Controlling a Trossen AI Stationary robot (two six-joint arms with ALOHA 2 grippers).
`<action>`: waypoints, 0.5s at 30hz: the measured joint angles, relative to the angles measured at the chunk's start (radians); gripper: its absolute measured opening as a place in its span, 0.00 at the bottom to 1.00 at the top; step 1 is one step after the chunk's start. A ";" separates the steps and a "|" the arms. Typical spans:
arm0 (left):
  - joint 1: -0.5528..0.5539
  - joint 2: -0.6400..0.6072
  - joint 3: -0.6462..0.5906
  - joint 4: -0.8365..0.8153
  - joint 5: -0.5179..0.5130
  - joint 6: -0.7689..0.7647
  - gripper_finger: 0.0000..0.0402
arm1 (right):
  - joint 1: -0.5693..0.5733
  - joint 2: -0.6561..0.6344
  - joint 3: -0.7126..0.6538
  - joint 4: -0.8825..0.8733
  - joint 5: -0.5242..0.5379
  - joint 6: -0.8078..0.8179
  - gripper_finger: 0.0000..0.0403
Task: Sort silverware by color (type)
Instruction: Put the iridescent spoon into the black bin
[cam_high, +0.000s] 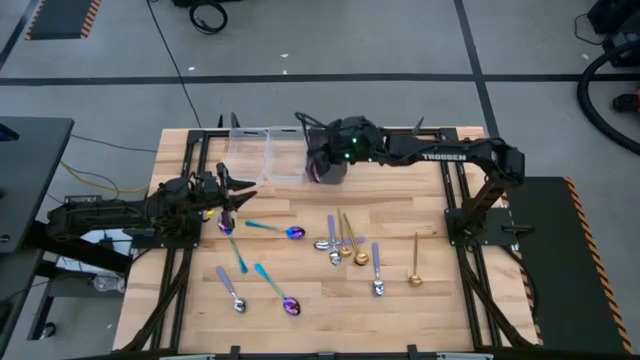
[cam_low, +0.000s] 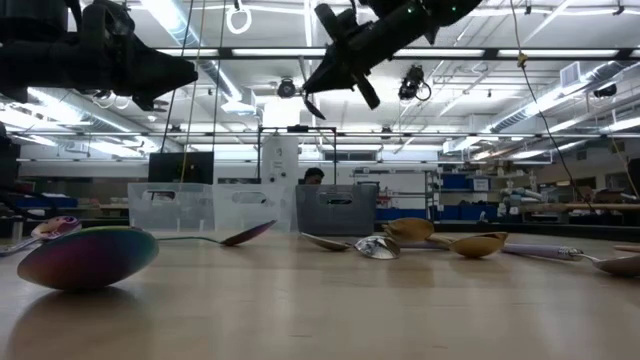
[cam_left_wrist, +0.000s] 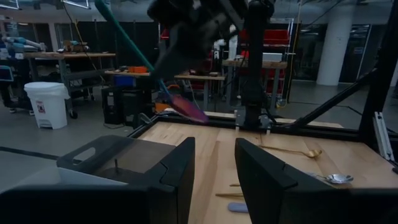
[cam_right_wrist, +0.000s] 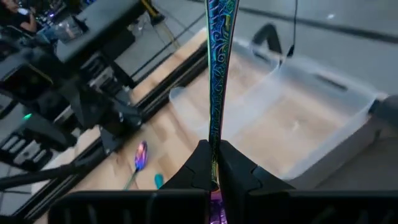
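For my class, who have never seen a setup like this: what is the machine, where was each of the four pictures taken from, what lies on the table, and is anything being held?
It is a robot with two dark arms at a wooden table. One picture looks straight down, one looks level across the tabletop, and two come from cameras on the arms' wrists.

Small spoons lie scattered on the table: silver ones, gold ones and purple-bowled ones with teal handles. Clear plastic bins stand at the far edge.

The right gripper is shut on a teal-handled spoon, holding it in the air by the bins. The left gripper is open and empty, above the table's left side.
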 joint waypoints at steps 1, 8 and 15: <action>0.000 0.000 0.000 0.000 0.000 0.000 0.31 | -0.007 0.000 0.017 -0.024 0.019 -0.010 0.05; 0.000 0.000 0.000 0.000 0.000 0.000 0.31 | -0.054 0.000 0.063 -0.115 0.087 -0.052 0.05; 0.000 0.000 0.000 0.001 -0.008 -0.001 0.31 | -0.092 0.054 0.064 -0.169 0.113 -0.073 0.05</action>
